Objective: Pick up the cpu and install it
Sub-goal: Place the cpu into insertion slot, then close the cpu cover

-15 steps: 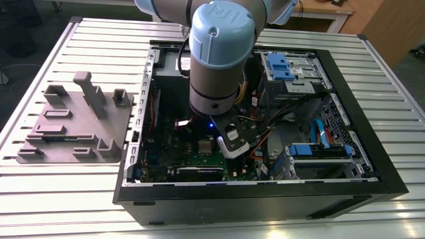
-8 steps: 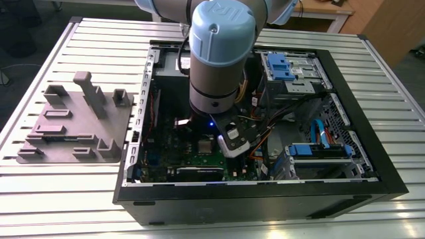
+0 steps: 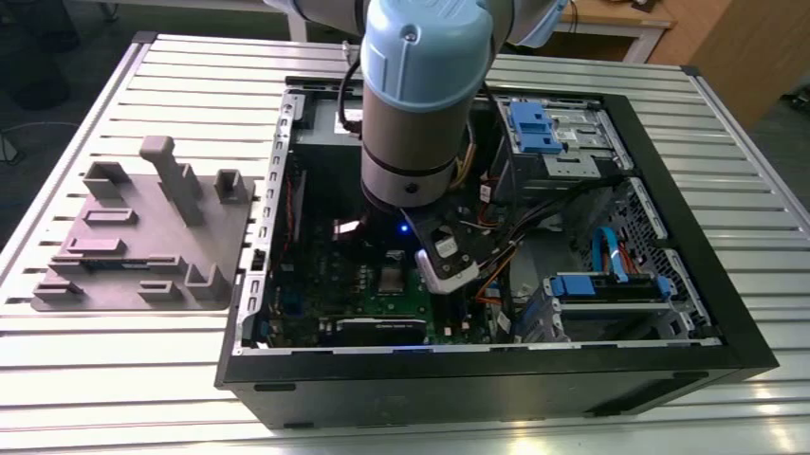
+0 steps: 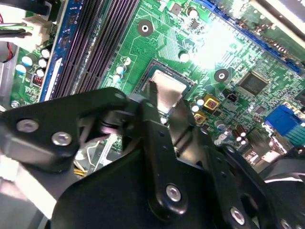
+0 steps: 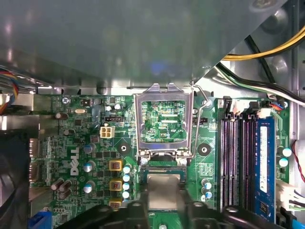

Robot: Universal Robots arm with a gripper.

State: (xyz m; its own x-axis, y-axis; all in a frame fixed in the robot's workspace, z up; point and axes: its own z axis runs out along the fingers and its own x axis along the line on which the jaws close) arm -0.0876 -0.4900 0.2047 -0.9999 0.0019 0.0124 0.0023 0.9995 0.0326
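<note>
The cpu [image 5: 162, 190], a small silver-grey square, lies in the socket [image 4: 144, 80] on the green motherboard [image 5: 71, 143] inside the open computer case [image 3: 506, 365]. My gripper [image 5: 162, 200] is down over it, with a black finger [image 4: 153, 112] closing in on each of two opposite sides of the chip. In the exterior view the cpu [image 3: 394, 278] shows as a pale patch just beside the arm's tip. The socket's metal load frame [image 5: 164, 90] stands flipped open beyond the chip.
Black memory slots [image 5: 236, 162] and a blue stick [image 5: 265, 167] run beside the socket. Yellow and black cables [image 5: 267, 47] cross near a metal bay wall [image 5: 119, 43]. A grey fixture plate [image 3: 139, 237] sits on the slatted table at the exterior view's left.
</note>
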